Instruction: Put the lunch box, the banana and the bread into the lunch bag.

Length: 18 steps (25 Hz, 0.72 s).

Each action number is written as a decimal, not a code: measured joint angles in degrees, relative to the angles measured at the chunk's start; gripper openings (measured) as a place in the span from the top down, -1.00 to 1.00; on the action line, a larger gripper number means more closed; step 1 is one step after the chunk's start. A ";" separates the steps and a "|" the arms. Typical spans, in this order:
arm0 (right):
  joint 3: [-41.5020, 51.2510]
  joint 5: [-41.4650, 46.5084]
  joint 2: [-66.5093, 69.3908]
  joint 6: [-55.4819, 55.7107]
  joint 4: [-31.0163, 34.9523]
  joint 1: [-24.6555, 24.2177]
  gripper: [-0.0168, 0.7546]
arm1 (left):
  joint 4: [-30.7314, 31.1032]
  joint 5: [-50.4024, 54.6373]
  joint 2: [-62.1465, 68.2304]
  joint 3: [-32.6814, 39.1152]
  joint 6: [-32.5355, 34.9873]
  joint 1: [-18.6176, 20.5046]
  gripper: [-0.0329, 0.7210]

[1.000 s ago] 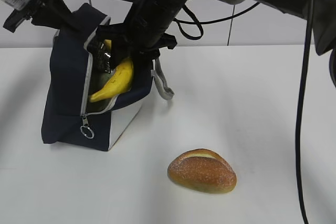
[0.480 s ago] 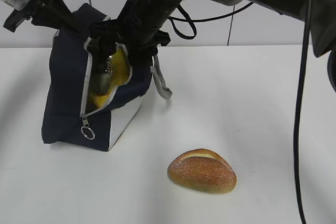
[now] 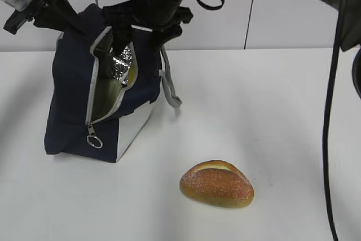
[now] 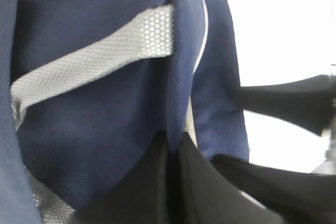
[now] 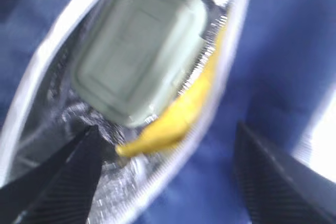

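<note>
Right gripper [image 5: 168, 182] jaws stood wide apart in the right wrist view, two dark fingers in the lower corners of the frame with nothing between them. Left gripper [image 4: 173, 156] was clamped on the navy fabric of the lunch bag [image 3: 70, 105] at its top edge, upper left of the exterior frame, apparently keeping the mouth open.

Status as I read it: two of three items were in.
- Lunch box [image 5: 139, 51]: inside the bag, sage-green lid facing the camera, upper centre of the right wrist frame, against the silver lining.
- Banana [image 5: 173, 119]: inside too, lying along the lower right edge of the lunch box, touching or just beside it, close to the zipper edge. From the exterior only a sliver of yellow [image 3: 131, 74] showed in the opening.
- Bread [image 3: 217, 183]: on the white table [image 3: 271, 111], lower centre of the exterior frame, well apart from the bag, untouched.

Bag stood upright, zipper open, ring pull [image 3: 94, 140] hanging at the lower left of the opening. Right arm sat over the bag mouth at top centre.

Left to do, by my judgement: fetch the bread and drop it in beside the other two. Space beside the box looked tight.
</note>
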 joint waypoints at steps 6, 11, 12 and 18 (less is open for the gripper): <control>-3.65 1.21 -1.97 -0.95 -3.77 0.00 -0.52 | 0.00 0.05 0.00 0.00 0.19 0.00 0.92; 3.53 1.42 -8.91 -3.08 -4.52 0.00 -0.52 | 0.00 0.05 0.00 0.00 0.19 0.00 0.92; 6.60 1.42 -10.71 -4.01 -4.67 0.00 -0.52 | 0.00 0.05 0.00 0.00 0.19 0.00 0.92; 27.43 1.42 -24.58 -8.76 -7.87 0.00 -0.51 | 0.00 0.05 0.00 0.00 0.19 0.00 0.92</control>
